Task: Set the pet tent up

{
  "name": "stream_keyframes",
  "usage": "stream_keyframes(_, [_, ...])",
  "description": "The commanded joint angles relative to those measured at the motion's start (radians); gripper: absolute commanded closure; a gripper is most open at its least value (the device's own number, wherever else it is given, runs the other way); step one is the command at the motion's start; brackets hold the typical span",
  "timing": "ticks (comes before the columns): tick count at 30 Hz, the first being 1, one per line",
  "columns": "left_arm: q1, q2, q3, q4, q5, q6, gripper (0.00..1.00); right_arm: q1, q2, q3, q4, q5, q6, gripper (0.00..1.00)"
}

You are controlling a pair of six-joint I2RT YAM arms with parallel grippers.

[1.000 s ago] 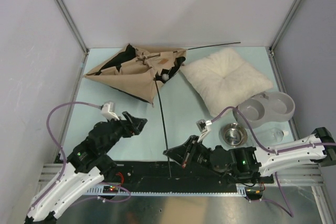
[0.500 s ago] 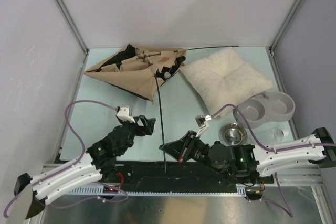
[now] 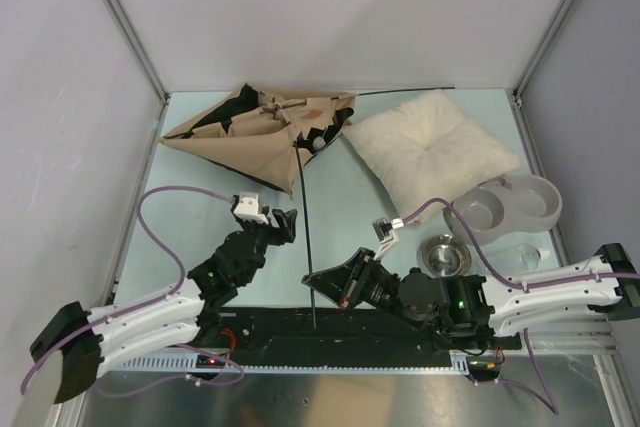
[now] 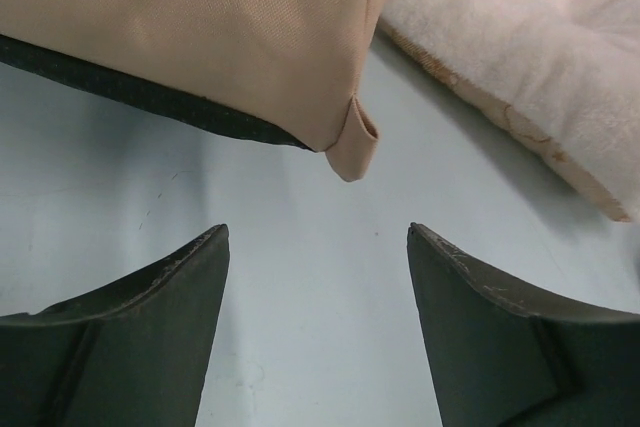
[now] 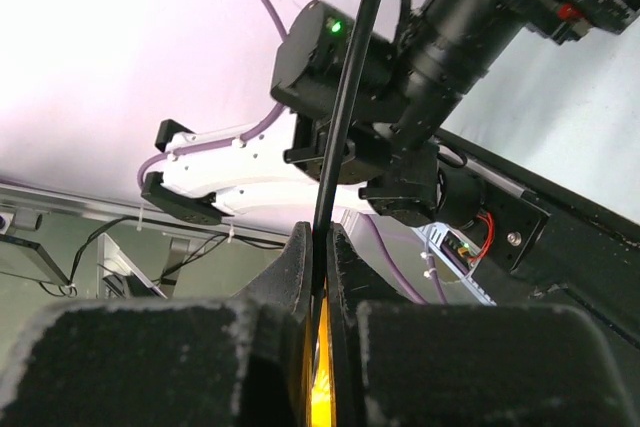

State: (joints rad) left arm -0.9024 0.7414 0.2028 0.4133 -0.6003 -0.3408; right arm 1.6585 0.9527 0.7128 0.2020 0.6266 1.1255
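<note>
The tent [image 3: 262, 137] is seen collapsed at the far left of the surface [image 3: 350, 207]. Its corner is faced by the left pincer [image 3: 285, 224], held apart just short of it. A black pole [image 3: 304, 197] is clamped in the right pincer [image 3: 313, 282].

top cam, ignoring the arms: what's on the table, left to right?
pet tent → cream pillow → grey double bowl stand. Left out: black pole, which runs within the tent's span, and steel bowl, which overlaps both pillow and stand.
</note>
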Motion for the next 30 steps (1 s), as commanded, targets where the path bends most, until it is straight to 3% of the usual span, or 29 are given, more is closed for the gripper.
stream_keyframes(1, [0.053, 0.095, 0.000, 0.172, 0.057, -0.022, 0.25, -0.010, -0.017, 0.048, 0.053, 0.045, -0.019, 1.00])
stream_keyframes(11, [0.124, 0.259, 0.070, 0.268, 0.165, -0.010, 0.31, -0.012, -0.019, 0.048, 0.055, 0.042, -0.008, 1.00])
stream_keyframes(17, [0.127, 0.311, 0.057, 0.326, 0.117, -0.032, 0.32, -0.013, -0.009, 0.048, 0.063, 0.035, -0.006, 1.00])
stream_keyframes(25, [0.133, 0.338, 0.046, 0.347, 0.120, -0.043, 0.64, -0.010, 0.001, 0.048, 0.073, 0.038, -0.003, 1.00])
stream_keyframes(30, [0.135, 0.324, 0.034, 0.359, 0.123, -0.039, 0.76, -0.008, 0.009, 0.047, 0.081, 0.036, -0.003, 1.00])
